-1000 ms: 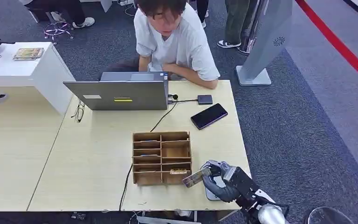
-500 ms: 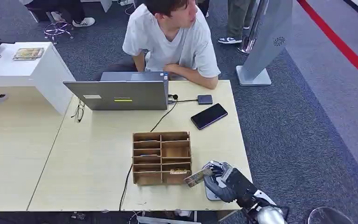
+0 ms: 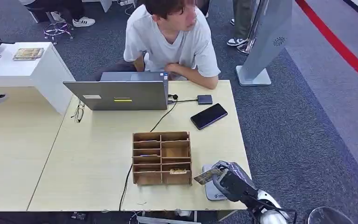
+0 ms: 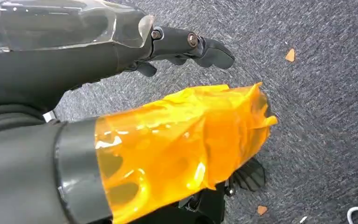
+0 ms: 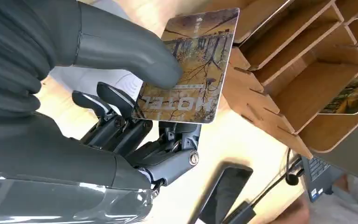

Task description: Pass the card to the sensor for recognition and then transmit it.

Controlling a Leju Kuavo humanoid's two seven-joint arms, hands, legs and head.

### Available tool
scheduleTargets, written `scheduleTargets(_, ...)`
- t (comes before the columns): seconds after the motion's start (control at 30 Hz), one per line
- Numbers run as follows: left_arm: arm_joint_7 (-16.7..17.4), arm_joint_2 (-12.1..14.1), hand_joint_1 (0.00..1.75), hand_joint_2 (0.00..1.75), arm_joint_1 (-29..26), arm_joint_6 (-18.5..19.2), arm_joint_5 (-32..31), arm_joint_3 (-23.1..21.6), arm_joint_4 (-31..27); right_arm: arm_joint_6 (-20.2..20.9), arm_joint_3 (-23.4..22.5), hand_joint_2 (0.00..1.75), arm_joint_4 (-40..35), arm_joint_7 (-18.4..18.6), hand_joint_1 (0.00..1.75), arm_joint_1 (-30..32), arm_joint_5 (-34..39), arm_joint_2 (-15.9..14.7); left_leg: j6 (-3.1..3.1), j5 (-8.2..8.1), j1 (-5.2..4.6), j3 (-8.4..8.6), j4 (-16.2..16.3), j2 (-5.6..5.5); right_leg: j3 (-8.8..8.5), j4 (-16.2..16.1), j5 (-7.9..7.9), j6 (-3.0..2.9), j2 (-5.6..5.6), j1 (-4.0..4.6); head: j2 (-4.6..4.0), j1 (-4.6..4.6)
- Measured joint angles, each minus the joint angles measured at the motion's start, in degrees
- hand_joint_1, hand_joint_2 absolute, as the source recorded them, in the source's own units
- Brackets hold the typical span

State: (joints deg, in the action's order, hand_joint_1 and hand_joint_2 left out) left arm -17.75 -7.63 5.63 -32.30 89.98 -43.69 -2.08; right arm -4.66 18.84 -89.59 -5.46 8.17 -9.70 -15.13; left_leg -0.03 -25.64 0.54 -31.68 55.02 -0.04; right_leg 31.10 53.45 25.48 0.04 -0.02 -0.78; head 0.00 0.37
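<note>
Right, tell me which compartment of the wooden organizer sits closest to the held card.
The front-right compartment of the wooden organizer, nearest the table's front edge; it holds a card of its own. The right hand pinches the hotel card just beside it.

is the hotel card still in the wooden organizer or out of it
Out. The right hand pinches the hotel card clear of the wooden organizer, above the card sensor.

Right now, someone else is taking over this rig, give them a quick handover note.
Right robot hand: holds the hotel card, thumb on top, beside the wooden card box.
Left robot hand: holds nothing, hanging over the carpet.
Sensor pad: on the table's near edge, under the right robot hand.
Done: card out of the box and in hand.
Left: present the card to the sensor, then pass it on.
</note>
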Motion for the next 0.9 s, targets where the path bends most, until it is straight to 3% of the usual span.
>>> scheduleTargets(0.63,0.5,0.0,0.00,0.00,0.2,0.3,0.0,0.0,0.0,-0.5,0.3,1.75,0.3,2.1,1.75,0.0,-2.9,0.0,0.00,0.00,0.00,0.00,0.0,-0.01,-0.02,0.0,0.00,0.00,0.00,0.00,0.00,0.00)
scheduleTargets(0.9,0.9,0.0,0.00,0.00,0.2,0.3,0.0,0.0,0.0,-0.6,0.7,1.75,0.5,6.5,1.75,-0.2,-4.3,-0.5,0.00,0.00,0.00,0.00,0.0,-0.01,-0.02,0.0,0.00,0.00,0.00,0.00,0.00,0.02)
